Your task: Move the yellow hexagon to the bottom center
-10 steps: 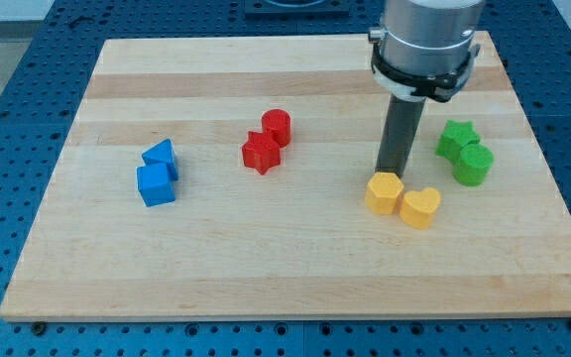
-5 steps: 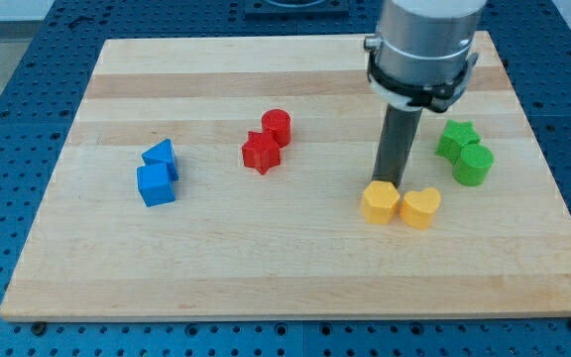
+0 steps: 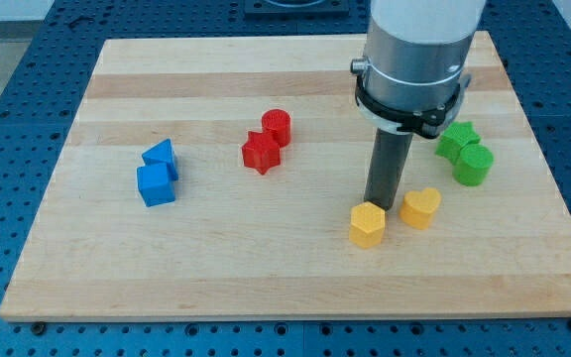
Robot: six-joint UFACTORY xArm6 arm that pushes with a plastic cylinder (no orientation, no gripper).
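The yellow hexagon (image 3: 367, 224) lies on the wooden board (image 3: 266, 258), right of centre and toward the view's bottom. My tip (image 3: 381, 206) touches its upper right edge. A yellow heart (image 3: 420, 208) sits just to the right of the tip, apart from the hexagon.
A green star (image 3: 456, 139) and a green cylinder (image 3: 473, 165) sit at the right. A red cylinder (image 3: 277, 125) and a red star (image 3: 261, 152) sit near the centre. Two blue blocks (image 3: 157, 173) lie at the left. The arm's grey body (image 3: 414, 50) hangs over the upper right.
My tip has moved toward the view's bottom left, pushing the yellow hexagon down and left, away from the yellow heart. The heart has barely shifted.
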